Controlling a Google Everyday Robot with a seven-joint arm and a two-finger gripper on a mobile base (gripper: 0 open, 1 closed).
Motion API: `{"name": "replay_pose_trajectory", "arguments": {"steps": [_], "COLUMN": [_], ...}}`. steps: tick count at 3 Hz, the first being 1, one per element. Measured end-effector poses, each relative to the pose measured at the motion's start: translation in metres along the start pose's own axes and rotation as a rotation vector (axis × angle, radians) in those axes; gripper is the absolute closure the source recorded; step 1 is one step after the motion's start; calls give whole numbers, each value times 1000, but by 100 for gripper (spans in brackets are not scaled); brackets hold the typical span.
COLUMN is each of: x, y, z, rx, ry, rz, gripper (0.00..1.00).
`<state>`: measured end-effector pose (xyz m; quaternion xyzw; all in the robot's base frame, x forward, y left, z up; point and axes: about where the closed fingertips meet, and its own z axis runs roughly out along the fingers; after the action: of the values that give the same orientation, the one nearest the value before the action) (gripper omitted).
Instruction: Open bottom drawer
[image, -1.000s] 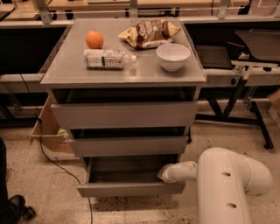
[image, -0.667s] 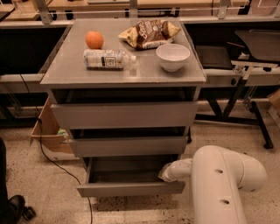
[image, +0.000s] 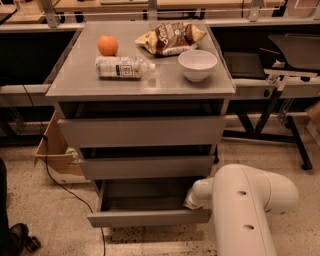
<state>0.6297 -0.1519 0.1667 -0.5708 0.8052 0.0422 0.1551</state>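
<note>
White and thick, our robot arm (image: 250, 200) comes up from the lower right of the view. It bends at a big round elbow and reaches left toward the grey metal cabinet (image: 165, 77). Our gripper (image: 192, 201) is at the end of the arm. It sits low, right at the right end of the slim grey bottom drawer (image: 150, 217), just behind its front panel. We cannot tell how wide the gripper is spread or whether it has hold of anything.

The bottom drawer is under the two taller grey drawers, near the floor. It is pulled out, so we can see into its plain grey box. Its flat front faces us, and its long side runs from left to right.

On the cabinet's top surface we see a round orange fruit (image: 107, 45), a clear plastic bottle (image: 122, 66) lying on its side, a white bowl (image: 197, 64) and a crinkly brown snack bag (image: 170, 37).
</note>
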Motion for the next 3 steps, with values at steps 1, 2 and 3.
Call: {"name": "replay_pose_trajectory", "arguments": {"steps": [1, 2, 3], "x": [8, 13, 27], "y": [9, 28, 54], "z": [1, 1, -5], "rx": [-50, -113, -188], "ry": [23, 27, 54], "rz": [0, 1, 9], "gripper": [100, 100, 100]}}
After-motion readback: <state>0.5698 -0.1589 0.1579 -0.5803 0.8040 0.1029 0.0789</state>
